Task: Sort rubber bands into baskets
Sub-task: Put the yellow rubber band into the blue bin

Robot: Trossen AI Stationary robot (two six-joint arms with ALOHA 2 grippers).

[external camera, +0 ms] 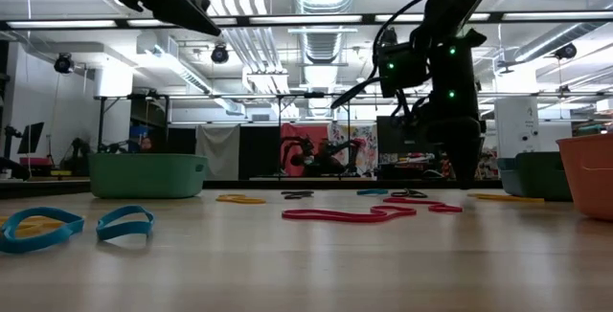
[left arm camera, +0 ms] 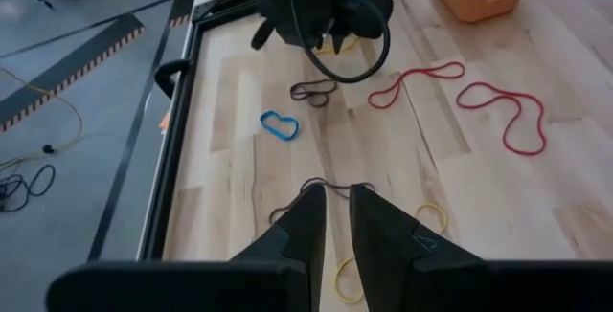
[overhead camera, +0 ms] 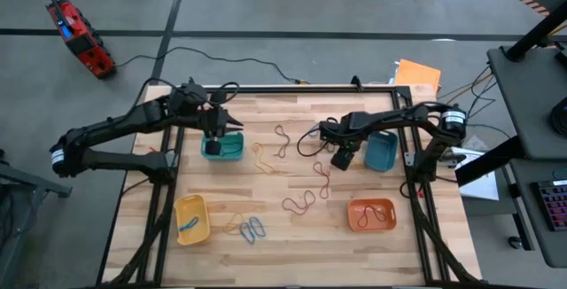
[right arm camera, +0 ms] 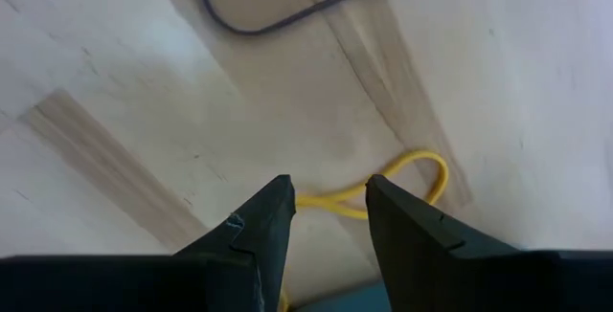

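My right gripper [overhead camera: 341, 159] is low over the table beside the blue basket [overhead camera: 381, 150]. It is open, with one finger on each side of a yellow rubber band [right arm camera: 330, 200] that lies flat on the wood; I cannot tell whether they touch it. My left gripper [overhead camera: 236, 129] is high above the teal-green basket [overhead camera: 221, 147]; its fingers [left arm camera: 311, 218] stand a narrow gap apart and hold nothing. The yellow basket [overhead camera: 191, 218] and the orange basket [overhead camera: 371, 215] stand near the front. Red-brown bands [overhead camera: 306, 199], blue bands [overhead camera: 252, 229] and a grey band [left arm camera: 313, 90] lie loose on the table.
A black cable [overhead camera: 310, 138] loops in the air by my right arm. A flat orange sheet [overhead camera: 416, 72] lies beyond the table's far right corner. The table's black frame [overhead camera: 292, 89] runs along its edges. Bare wood shows at the front middle.
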